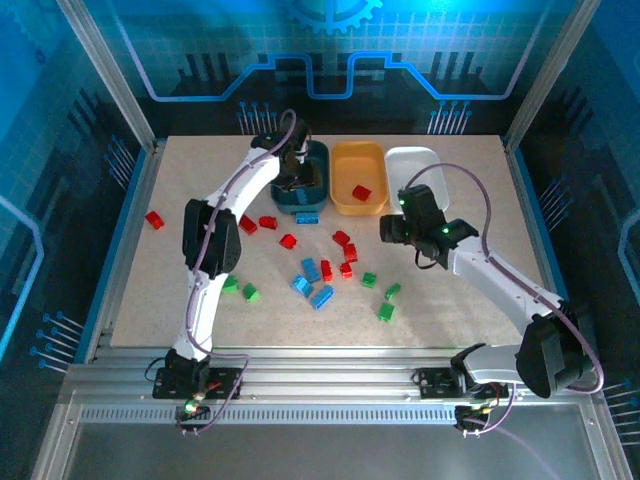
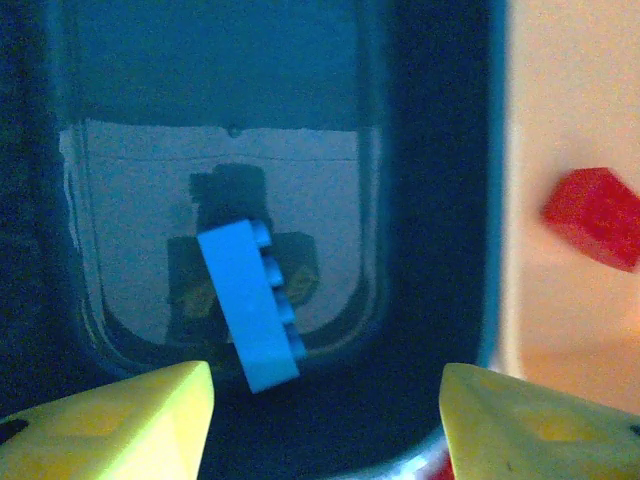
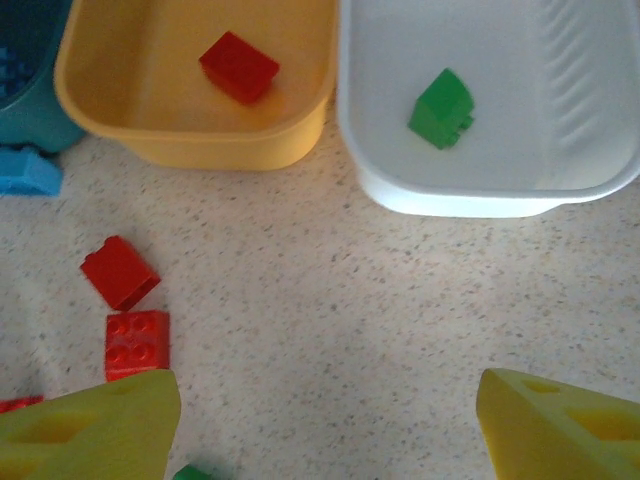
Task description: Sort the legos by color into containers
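Status: early. Left end effector (image 2: 322, 400) sits over teal tub (image 1: 322, 170), fingers apart. Blue brick (image 2: 250, 305) is loose beyond them, tilted, inside the tub outline, touching neither finger. Can't tell if it's landed or mid-drop. Right end effector (image 3: 325, 410) hangs just off the 6 o'clock side of yellow tub (image 1: 355, 165) / white tub (image 1: 415, 165), fingers wide, nothing betw them.

Done: 1 red brick (image 3: 238, 66) in yellow tub, 1 green brick (image 3: 440, 108) in white tub, the blue at teal. Colour map looks like blue→teal, red→yellow, green→white.

Left: most of it, I'd say well over a dozen. Tubs in a row at 12 o'clock of worktop (image 1: 150, 290). Stray blue (image 1: 307, 217) just outside teal tub's 6 o'clock wall. Reds (image 1: 346, 255) + blues (image 1: 310, 270) bunched mid-worktop, more reds toward 10, lone red (image 1: 154, 219) at 9. Greens (image 1: 385, 312) split: a few at 5 o'clock, a pair at 8.

Surface: pale speckled worktop, flat. Bricks mostly well apart, so approach looks easy except the mid bunch, where pcs sit near-touching. Room: alu-profile frame (image 1: 330, 385) w/ arm bases on near rail, cell walls lit blue, gear graphic (image 1: 335, 10) on back panel.
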Robot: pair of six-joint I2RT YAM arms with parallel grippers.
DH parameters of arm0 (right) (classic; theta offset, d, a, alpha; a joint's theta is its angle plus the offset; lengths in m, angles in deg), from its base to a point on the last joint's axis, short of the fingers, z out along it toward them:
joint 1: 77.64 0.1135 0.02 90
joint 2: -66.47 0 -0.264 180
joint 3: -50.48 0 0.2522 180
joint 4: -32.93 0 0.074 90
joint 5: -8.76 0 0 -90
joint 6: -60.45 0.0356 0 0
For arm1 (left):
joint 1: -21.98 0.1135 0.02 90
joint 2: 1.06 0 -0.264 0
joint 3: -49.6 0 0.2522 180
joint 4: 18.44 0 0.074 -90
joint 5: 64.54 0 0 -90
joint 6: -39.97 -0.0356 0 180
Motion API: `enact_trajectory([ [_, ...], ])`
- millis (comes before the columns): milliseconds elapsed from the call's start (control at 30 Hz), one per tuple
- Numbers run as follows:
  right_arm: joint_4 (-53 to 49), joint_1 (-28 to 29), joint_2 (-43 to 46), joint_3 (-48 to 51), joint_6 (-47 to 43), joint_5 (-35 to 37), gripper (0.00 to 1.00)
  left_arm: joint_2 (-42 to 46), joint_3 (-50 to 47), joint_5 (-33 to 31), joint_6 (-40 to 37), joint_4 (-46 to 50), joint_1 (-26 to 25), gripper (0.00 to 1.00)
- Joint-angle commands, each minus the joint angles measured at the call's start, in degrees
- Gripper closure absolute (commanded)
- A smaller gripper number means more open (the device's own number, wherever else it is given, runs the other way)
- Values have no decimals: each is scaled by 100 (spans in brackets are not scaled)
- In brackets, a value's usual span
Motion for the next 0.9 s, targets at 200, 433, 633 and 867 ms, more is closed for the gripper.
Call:
enact_trajectory([
  [200, -410, 316, 252, 1132, 1017, -685, 28, 3344, -3731, 613, 708, -1998, -33, 13],
  [433, -345, 773, 600, 2127, 1829, -1063, 26, 5666, -7880, 650, 1886, -3728, -33, 1],
  [633, 325, 795, 542, 2397, 2169, -1541, 26, 6474, -8728, 518, 2031, -3632, -33, 1],
  [867, 598, 797, -112, 2061, 2222, -1448, 30, 6483, -8567, 568, 1928, -3403, -33, 1],
])
